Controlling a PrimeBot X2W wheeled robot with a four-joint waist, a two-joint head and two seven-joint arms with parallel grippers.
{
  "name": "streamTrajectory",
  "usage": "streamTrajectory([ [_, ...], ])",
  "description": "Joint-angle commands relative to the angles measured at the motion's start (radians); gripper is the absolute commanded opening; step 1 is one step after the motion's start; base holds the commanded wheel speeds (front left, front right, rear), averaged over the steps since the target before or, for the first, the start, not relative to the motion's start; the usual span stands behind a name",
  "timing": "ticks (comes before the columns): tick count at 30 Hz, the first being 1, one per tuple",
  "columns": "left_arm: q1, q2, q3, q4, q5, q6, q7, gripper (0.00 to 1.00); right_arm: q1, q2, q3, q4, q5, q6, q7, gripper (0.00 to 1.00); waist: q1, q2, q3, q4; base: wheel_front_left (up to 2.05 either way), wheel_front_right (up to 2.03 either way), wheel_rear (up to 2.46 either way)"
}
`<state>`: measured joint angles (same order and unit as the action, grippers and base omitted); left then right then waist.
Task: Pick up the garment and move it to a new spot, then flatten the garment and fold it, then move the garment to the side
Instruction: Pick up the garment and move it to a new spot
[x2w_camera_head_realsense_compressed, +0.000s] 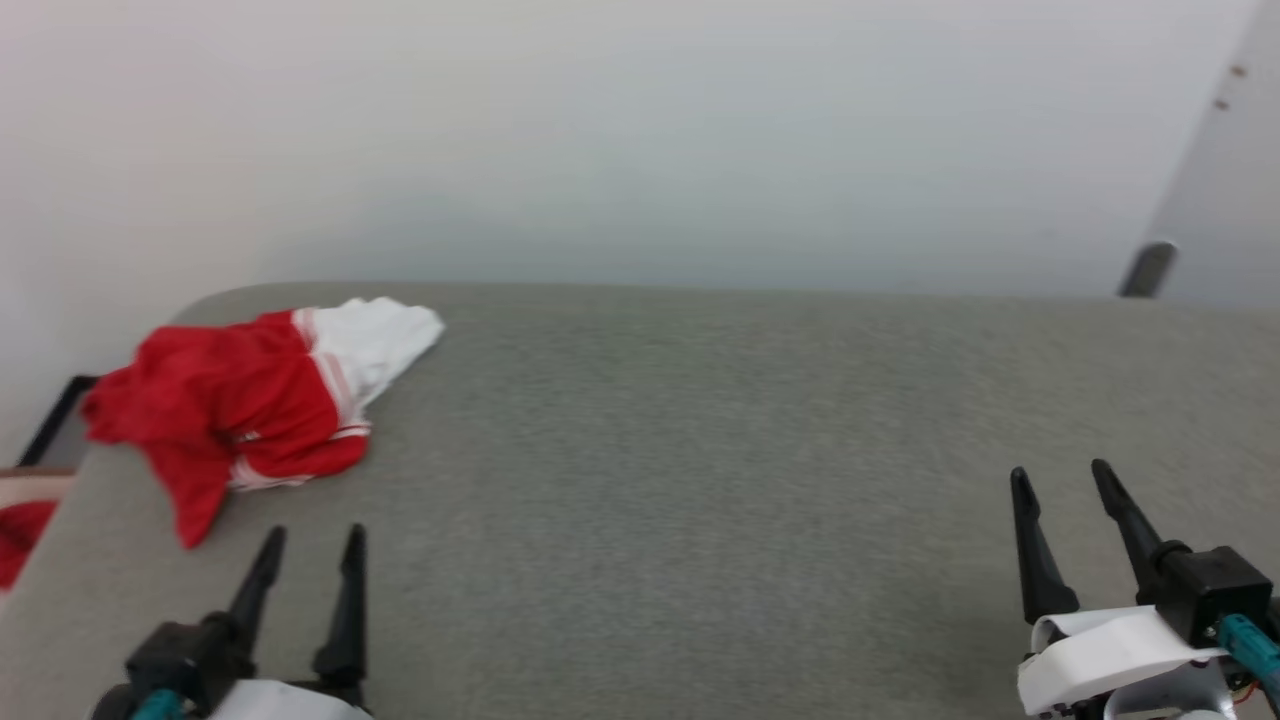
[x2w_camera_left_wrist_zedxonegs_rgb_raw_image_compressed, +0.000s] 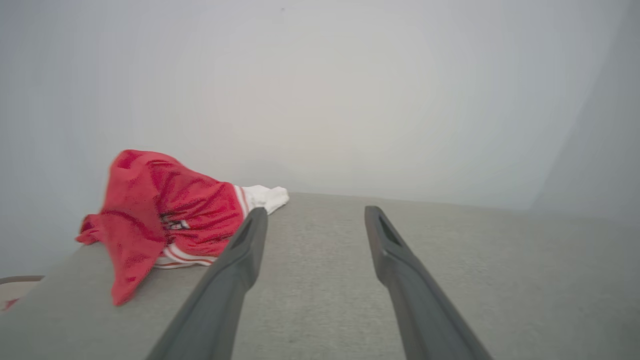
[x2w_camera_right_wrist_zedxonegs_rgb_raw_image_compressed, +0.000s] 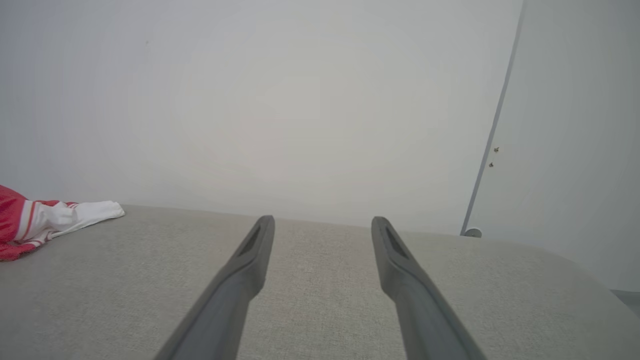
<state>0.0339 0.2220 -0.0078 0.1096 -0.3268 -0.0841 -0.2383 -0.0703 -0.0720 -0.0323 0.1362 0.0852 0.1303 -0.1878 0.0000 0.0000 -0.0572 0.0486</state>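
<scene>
Both claws spread, empty: left gripper (x2w_camera_head_realsense_compressed: 314, 533), right gripper (x2w_camera_head_realsense_compressed: 1059, 470). Crumpled red jersey (x2w_camera_head_realsense_compressed: 250, 400) sits at grey table (x2w_camera_head_realsense_compressed: 700, 450) edge; shallow one-layer pinch could drag it off.

A grey woven surface (x2w_camera_head_realsense_compressed: 700, 450) with a rounded far corner lies beneath a plain white wall (x2w_camera_head_realsense_compressed: 640, 140). At the right stands a pale door panel (x2w_camera_head_realsense_compressed: 1225, 200) with a dark handle (x2w_camera_head_realsense_compressed: 1148, 268). Past the surface's left edge, a red cloth (x2w_camera_head_realsense_compressed: 15, 545) lies against something beige (x2w_camera_head_realsense_compressed: 30, 487) (too cropped to make out)
</scene>
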Motion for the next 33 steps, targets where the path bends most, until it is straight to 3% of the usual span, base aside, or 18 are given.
streamTrajectory([
  [1, -0.009, 0.013, 0.009, 0.009, -0.006, 0.007, 0.008, 1.00, 0.011, 0.001, 0.006, 0.004, 0.004, 0.001, 0.000, 1.00, 0.0000, 0.0000, -0.027, 0.081, 0.00, 0.00, 0.00],
  [15, 0.001, 0.062, 0.052, -0.021, 0.001, 0.073, 0.084, 1.00, 0.004, 0.016, 0.117, 0.050, 0.049, 0.001, -0.007, 1.00, 0.0000, 0.0000, -0.084, 0.355, 0.00, 0.00, 0.00],
  [27, 0.021, 0.044, 0.085, -0.062, -0.034, 0.114, 0.073, 1.00, -0.094, 0.002, 0.214, 0.110, 0.073, 0.001, -0.012, 1.00, 0.0000, 0.0000, -0.036, 0.405, 0.00, 0.00, 0.00],
  [33, -0.058, 0.062, 0.061, -0.082, -0.059, 0.085, 0.136, 1.00, -0.090, -0.014, 0.208, 0.115, 0.080, 0.001, -0.007, 1.00, 0.0000, 0.0000, -0.021, 0.415, 0.00, 0.00, 0.00],
])
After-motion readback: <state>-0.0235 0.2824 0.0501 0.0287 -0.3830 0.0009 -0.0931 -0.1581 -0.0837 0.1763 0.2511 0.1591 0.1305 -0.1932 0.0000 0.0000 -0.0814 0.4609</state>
